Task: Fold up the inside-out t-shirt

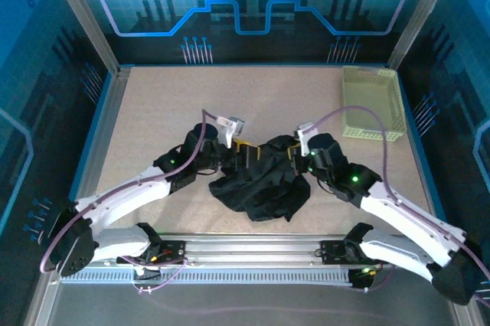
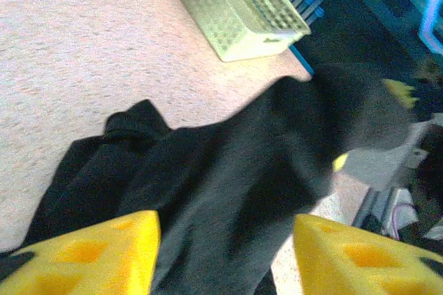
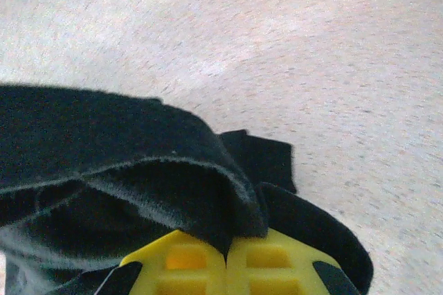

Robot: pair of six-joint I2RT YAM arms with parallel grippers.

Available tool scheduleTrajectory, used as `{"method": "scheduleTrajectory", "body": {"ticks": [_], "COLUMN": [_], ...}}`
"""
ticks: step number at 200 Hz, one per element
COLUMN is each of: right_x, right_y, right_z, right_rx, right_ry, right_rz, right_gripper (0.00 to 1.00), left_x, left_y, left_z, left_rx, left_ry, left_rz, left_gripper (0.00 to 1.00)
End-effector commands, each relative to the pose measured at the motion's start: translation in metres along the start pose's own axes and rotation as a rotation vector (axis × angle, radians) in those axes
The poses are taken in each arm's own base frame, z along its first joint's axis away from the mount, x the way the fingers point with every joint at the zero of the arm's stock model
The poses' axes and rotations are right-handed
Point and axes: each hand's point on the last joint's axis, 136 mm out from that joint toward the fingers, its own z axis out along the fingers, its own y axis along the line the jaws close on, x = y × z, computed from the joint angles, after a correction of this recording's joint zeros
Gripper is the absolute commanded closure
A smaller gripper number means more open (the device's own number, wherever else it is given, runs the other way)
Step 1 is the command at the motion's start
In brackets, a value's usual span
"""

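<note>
The shirt (image 1: 260, 180) lies bunched in a heap at the middle of the surface (image 1: 168, 104), between the two arms and well apart from the basket (image 1: 371, 100) at the far right corner. No clear long axis can be read in the heap; sleeves and hem cannot be told apart.

The right claw (image 3: 226, 262) is closed together on a fold of the shirt, with cloth draped over its fingers, at the heap's far right edge. The left claw (image 2: 225, 260) is seen with its jaws apart at the heap's far left edge. Black cloth lies between them, but no grip is shown.

Both claws are set at the far side of the heap, and its bulk lies nearer the bases. Only the right side is judged to be held, so the left claw must close on cloth before the shirt can be spread.
</note>
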Motion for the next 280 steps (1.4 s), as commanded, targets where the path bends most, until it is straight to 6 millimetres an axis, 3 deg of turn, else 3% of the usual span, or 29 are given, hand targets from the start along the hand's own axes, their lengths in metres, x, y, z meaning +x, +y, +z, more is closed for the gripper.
{"method": "scheduleTrajectory", "body": {"ticks": [1,30,50,67,85,133,151,174,196,214,245,262,280], "right_x": [0.029,0.06,0.081,0.102,0.115,0.107,0.102,0.093,0.06,0.002,-0.111,-0.164,-0.209], "right_y": [-0.035,-0.049,-0.063,-0.077,-0.078,-0.073,-0.074,-0.072,-0.063,-0.052,-0.028,-0.015,0.001], "right_z": [-0.008,-0.01,-0.012,-0.014,-0.009,-0.001,-0.001,0.0,-0.001,-0.016,-0.065,-0.095,-0.125], "right_rx": [0.124,0.164,0.235,0.309,0.3,0.263,0.263,0.256,0.193,0.125,0.006,-0.059,-0.148], "right_ry": [0.074,0.127,0.153,0.208,0.246,0.225,0.219,0.21,0.162,0.064,-0.16,-0.285,-0.395], "right_rz": [0.115,0.226,0.306,0.412,0.47,0.477,0.468,0.445,0.395,0.304,0.189,0.161,0.148], "right_gripper": [1.0,1.0,1.0,1.0,1.0,1.0,1.0,1.0,1.0,1.0,1.0,1.0,1.0], "left_x": [0.009,0.045,0.073,0.09,0.1,0.113,0.117,0.112,0.079,0.035,-0.082,-0.143,-0.189], "left_y": [0.055,0.119,0.139,0.143,0.138,0.125,0.124,0.125,0.108,0.105,0.083,0.049,0.007], "left_z": [-0.016,-0.021,-0.014,-0.003,0.009,0.055,0.07,0.071,0.055,0.02,-0.084,-0.15,-0.216], "left_rx": [-0.252,-0.523,-0.569,-0.557,-0.496,-0.311,-0.274,-0.284,-0.237,-0.317,-0.499,-0.524,-0.496], "left_ry": [-0.022,0.132,0.242,0.309,0.338,0.383,0.399,0.378,0.321,0.245,-0.061,-0.286,-0.514], "left_rz": [-0.041,-0.138,-0.211,-0.237,-0.258,-0.295,-0.326,-0.326,-0.255,-0.158,0.025,0.069,0.113], "left_gripper": [0.38,0.38,0.38,0.36,0.35,0.35,0.47,0.77,0.96,1.0,1.0,1.0,1.0]}}
